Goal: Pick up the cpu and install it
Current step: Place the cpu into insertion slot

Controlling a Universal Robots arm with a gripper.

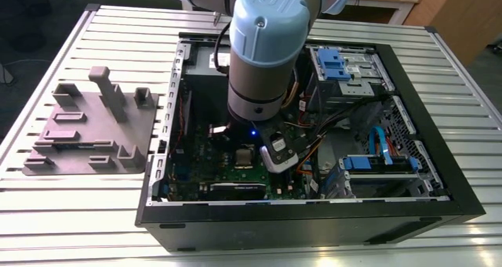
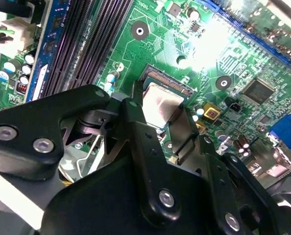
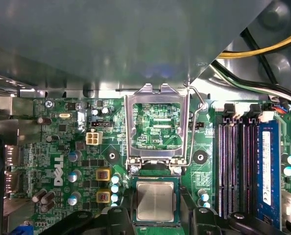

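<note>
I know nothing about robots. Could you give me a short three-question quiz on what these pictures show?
1. True or false: the socket frame is shut flat.
2. Where does the grey fixture stand? A) on the arm B) on the table, at the exterior view's left of the case C) inside the case
3. Fill in: the fingers of the end effector flank the ____.

Key
1. False: it is swung open.
2. B
3. cpu
</note>
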